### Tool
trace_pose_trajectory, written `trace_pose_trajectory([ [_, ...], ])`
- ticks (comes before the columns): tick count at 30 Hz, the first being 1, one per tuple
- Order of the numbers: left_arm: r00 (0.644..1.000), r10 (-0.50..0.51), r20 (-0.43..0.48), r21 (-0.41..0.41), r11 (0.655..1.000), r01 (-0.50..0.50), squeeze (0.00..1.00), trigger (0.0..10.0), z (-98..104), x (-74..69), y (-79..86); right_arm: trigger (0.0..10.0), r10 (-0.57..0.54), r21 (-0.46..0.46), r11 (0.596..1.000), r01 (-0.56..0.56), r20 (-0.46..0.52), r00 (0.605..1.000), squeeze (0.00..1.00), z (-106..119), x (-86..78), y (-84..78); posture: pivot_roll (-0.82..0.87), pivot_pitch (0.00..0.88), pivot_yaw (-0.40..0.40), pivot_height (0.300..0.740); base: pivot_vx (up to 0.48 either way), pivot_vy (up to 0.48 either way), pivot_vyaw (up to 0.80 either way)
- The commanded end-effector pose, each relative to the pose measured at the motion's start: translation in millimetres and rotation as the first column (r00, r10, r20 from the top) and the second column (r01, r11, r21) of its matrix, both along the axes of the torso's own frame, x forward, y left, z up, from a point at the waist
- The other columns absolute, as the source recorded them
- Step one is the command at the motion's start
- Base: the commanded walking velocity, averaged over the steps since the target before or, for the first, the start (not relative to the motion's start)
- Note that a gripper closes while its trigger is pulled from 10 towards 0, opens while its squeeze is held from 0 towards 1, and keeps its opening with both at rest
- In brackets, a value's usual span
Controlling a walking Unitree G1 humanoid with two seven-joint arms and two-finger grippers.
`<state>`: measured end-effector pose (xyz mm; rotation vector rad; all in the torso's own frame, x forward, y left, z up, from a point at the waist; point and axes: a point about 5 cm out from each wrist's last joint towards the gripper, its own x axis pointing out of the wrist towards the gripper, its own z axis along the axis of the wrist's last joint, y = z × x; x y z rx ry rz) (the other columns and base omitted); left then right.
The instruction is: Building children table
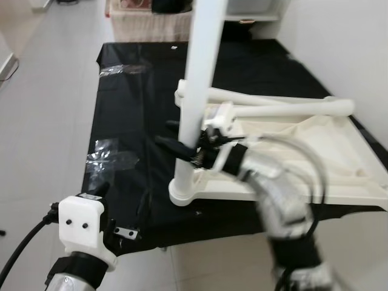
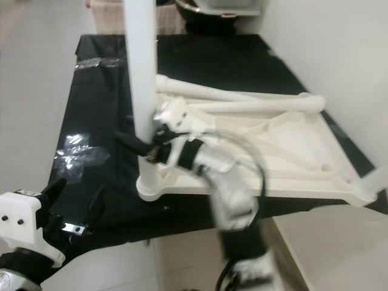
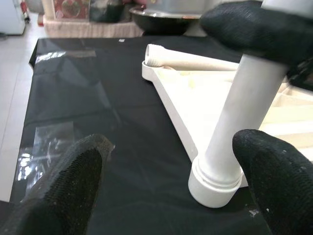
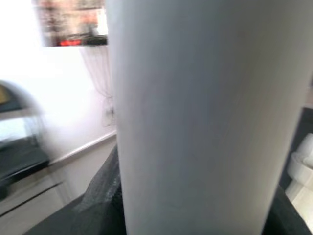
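A white table leg (image 1: pixel 195 91) stood upright in a round socket at the near-left corner of the overturned white tabletop (image 1: pixel 303 160); the tabletop lay underside up on a black sheet (image 1: pixel 130 121) spread over a table, toward the sheet's right edge and reaching close to its near edge; two more white legs (image 1: pixel 285 108) lay flat across the tabletop's far side, touching each other near the far-left corner; the right gripper (image 1: pixel 182 147) pinched the upright leg low on its shaft, just above the socket, its black fingers closed on either side of the tube, and the right wrist view showed the leg's white surface close up between dark finger edges; the right arm was blurred; the left gripper (image 3: pixel 171 161) hung near the sheet's near-left corner, apart from the leg, its two black fingers (image 3: pixel 68 191) spread wide with nothing between them; crumpled clear plastic wrap (image 1: pixel 109 159) lay on the sheet near its left edge, and another clear piece (image 1: pixel 121 70) near the far-left corner; pale tiled floor (image 1: pixel 42 121) bordered the sheet on the left.
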<state>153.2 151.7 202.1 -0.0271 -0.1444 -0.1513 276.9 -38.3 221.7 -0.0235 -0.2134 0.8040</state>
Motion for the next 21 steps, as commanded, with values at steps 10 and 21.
trace_pose_trajectory([
  [10,1.0,0.001,-0.017,0.005,1.0,-0.001,0.0,10.0,-2,2.2,0.1,0.0,-0.052,-0.066,0.997,0.046,-0.104,0.993,0.0,-18,7.9,9.3,0.12,0.174,-0.069,0.74,0.0,0.0,0.0],
  [21,1.0,0.007,-0.021,0.007,1.0,-0.007,0.0,10.0,-2,1.7,1.0,10.0,0.263,-0.027,0.964,-0.264,-0.023,0.965,1.0,13,9.5,4.4,0.11,0.183,-0.067,0.74,0.0,0.0,0.0],
])
